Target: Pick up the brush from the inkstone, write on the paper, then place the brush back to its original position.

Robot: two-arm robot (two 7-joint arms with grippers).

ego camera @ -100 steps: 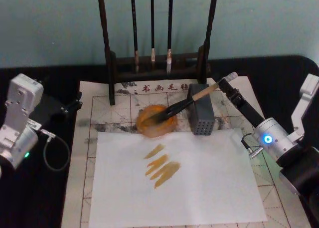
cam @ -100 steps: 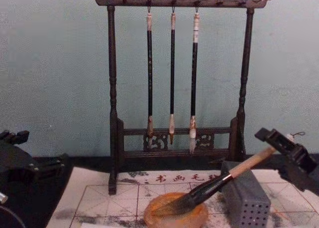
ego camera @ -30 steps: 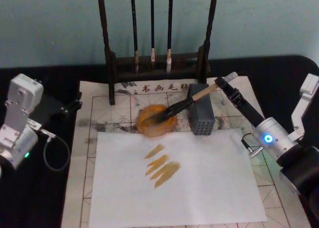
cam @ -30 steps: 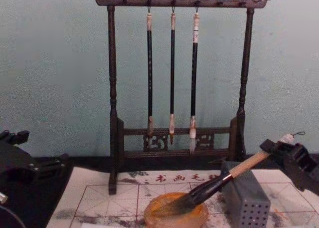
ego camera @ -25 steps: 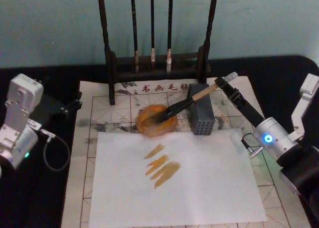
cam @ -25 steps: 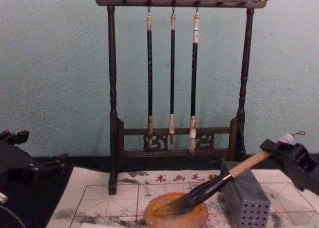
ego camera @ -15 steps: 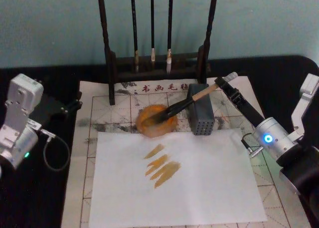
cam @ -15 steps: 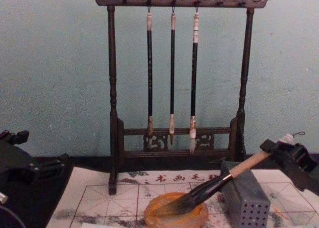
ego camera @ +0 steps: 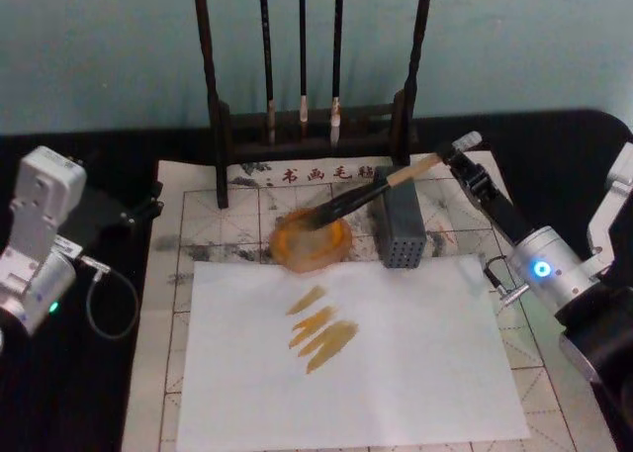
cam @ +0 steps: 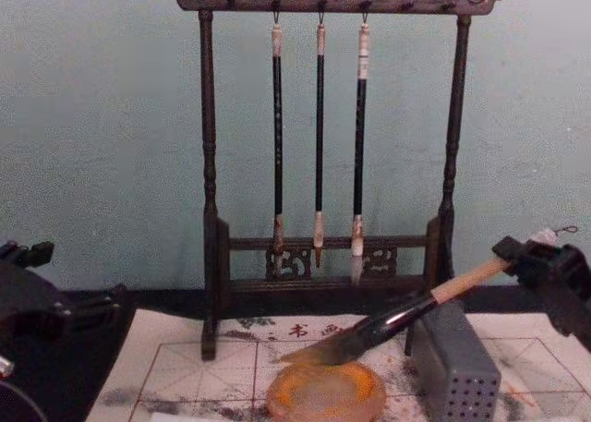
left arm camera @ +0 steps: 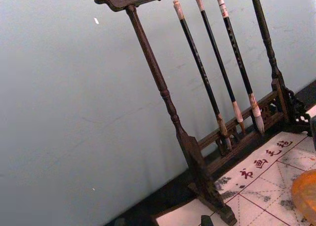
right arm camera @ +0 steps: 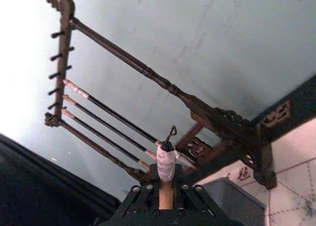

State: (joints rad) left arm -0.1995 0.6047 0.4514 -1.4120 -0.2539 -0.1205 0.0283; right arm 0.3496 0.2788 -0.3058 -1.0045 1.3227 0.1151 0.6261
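Note:
The brush (ego camera: 381, 185), wooden-handled with a dark bushy tip, hangs tilted in the air. Its tip is just above the inkstone (ego camera: 310, 242), touching neither the dish nor the grey block. My right gripper (ego camera: 459, 158) is shut on the handle just below the white-wrapped end (right arm camera: 166, 159). In the chest view the brush (cam: 397, 322) slopes down from the right gripper (cam: 531, 256) toward the orange inkstone (cam: 326, 391). The paper (ego camera: 198, 215) has red grid lines. A plain white sheet (ego camera: 396, 373) with amber strokes lies on it. My left gripper (ego camera: 138, 213) is parked at the paper's left edge.
A grey perforated block (ego camera: 399, 220) stands right of the inkstone, under the brush handle. Behind them is a dark wooden rack (cam: 319, 145) with three thin hanging brushes. A black table surface surrounds the paper.
My right gripper has risen and drawn back slightly. The brush has come up off the inkstone and the grey block, and its tip now hangs above the dish. The left arm has not moved.

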